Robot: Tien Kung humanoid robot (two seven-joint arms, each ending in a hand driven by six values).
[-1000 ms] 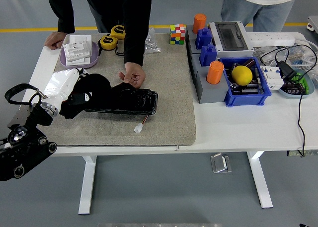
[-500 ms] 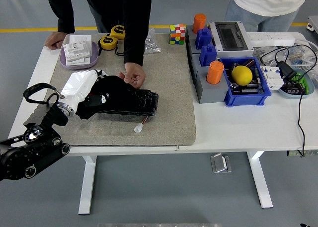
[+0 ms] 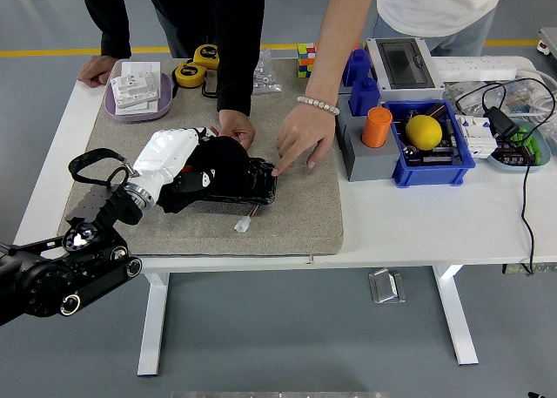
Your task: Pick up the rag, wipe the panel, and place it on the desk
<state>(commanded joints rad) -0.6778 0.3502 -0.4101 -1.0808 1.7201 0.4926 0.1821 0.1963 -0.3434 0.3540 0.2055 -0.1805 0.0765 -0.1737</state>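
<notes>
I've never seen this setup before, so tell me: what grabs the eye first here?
The robot's left hand, white-shelled, presses a black rag onto the black panel on the grey mat. Two people's hands meet it there: one hand at the panel's far edge, another hand with a bracelet fingering its right end.

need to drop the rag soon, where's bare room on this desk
Free: the white table in front of the blue bin, and the mat's near right corner. Crowded: the back row, the cabled right end, and around the panel, where two people's hands rest.
</notes>
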